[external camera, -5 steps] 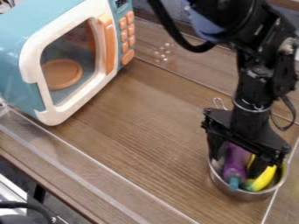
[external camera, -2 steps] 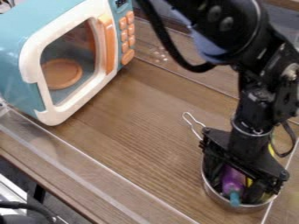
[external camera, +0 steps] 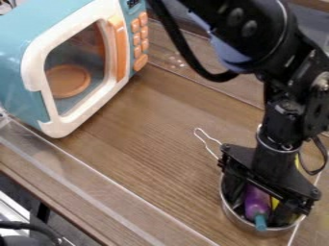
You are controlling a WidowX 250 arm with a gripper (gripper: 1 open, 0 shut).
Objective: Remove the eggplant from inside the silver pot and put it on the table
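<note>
At the near right, the gripper (external camera: 266, 195) is reaching wide-jawed into the pot (external camera: 237, 208) around the eggplant (external camera: 259, 202), which is looking light, stiff and slippery, best pinched mid-body, with the microwave (external camera: 71, 58) sitting far left.

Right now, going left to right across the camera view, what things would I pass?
Toy microwave → thin wire loop handle of the silver pot → gripper, jaws open, reaching down over the pot with the purple eggplant inside.

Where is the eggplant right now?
The eggplant is in the silver pot at the camera view's lower right, beside a yellow toy, between the open gripper's fingers.
</note>
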